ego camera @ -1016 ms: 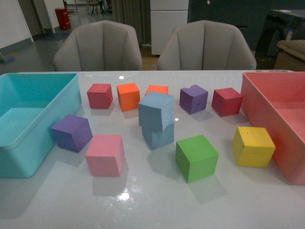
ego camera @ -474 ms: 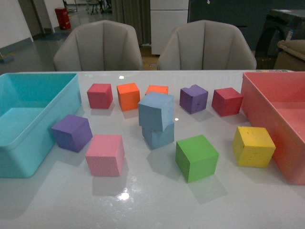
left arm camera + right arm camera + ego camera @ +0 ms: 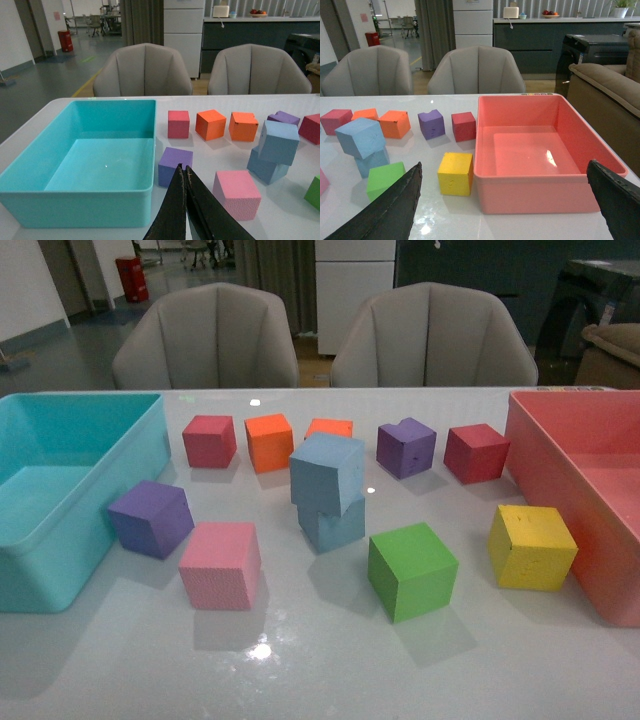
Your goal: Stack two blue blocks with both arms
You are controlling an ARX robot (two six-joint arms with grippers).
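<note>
The two blue blocks stand stacked mid-table: the upper one (image 3: 328, 472) sits tilted and turned on the lower one (image 3: 334, 524). The left wrist view shows the upper block (image 3: 279, 142) and the lower block (image 3: 265, 169) at far right. They also appear in the right wrist view, upper block (image 3: 361, 136) over lower block (image 3: 372, 161). My left gripper (image 3: 184, 170) is shut with nothing in it, pointing toward a purple cube (image 3: 175, 165) beside the turquoise bin (image 3: 75, 197). My right gripper (image 3: 505, 167) is wide open in front of the pink bin (image 3: 540, 192). Neither arm shows in the front view.
The turquoise bin (image 3: 40, 550) stands at the left and the pink bin (image 3: 560, 480) at the right. Around the stack lie a purple cube (image 3: 152, 518), pink cube (image 3: 221, 565), green cube (image 3: 412, 571), yellow cube (image 3: 532, 547), and red, orange and purple cubes behind.
</note>
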